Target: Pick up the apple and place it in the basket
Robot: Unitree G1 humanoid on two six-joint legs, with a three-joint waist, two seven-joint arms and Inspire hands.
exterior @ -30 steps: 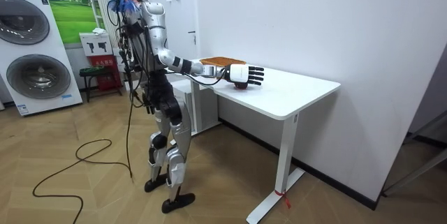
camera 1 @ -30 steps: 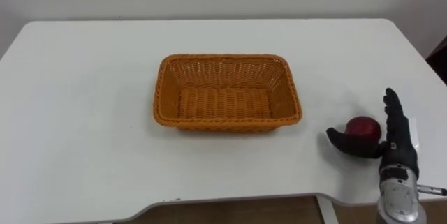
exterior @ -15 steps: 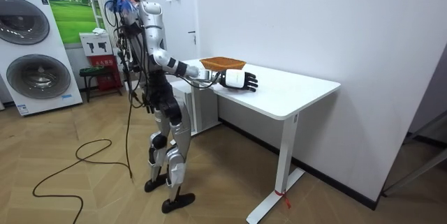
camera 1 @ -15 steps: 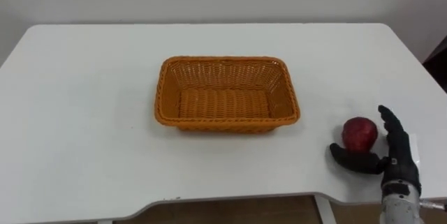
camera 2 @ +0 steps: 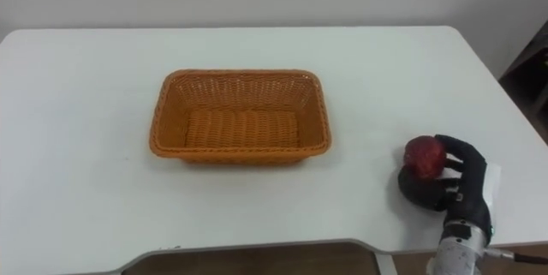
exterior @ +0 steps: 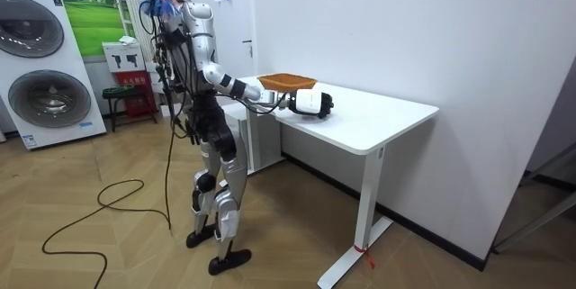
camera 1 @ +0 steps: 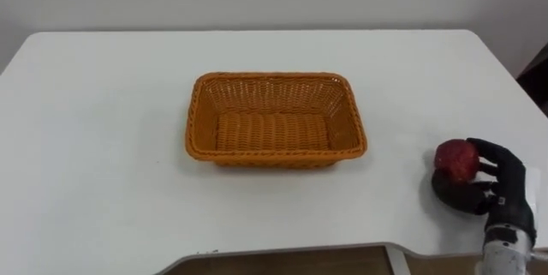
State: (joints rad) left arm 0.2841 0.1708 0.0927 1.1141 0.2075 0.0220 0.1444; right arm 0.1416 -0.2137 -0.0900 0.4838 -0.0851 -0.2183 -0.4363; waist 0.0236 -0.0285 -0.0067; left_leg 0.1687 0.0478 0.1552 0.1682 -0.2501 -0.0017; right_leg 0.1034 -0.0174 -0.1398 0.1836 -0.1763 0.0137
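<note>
Apple (camera 1: pixel 455 159) is at the front right of the white tabletop (camera 1: pixel 103 138), grasped in the right hand (camera 1: pixel 503 191), whose fingers and thumb curl round it. Farther back and well apart to the left stands an orange wicker basket (camera 1: pixel 274 157).

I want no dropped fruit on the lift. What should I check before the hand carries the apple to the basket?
1. Right hand curled round the apple: ok.
2. Grip firm enough to lift: cannot tell.
3. Apple off the table: cannot tell; it is near the right front edge.
4. Basket upright and empty: ok.
5. Table between apple and basket bare: ok.
</note>
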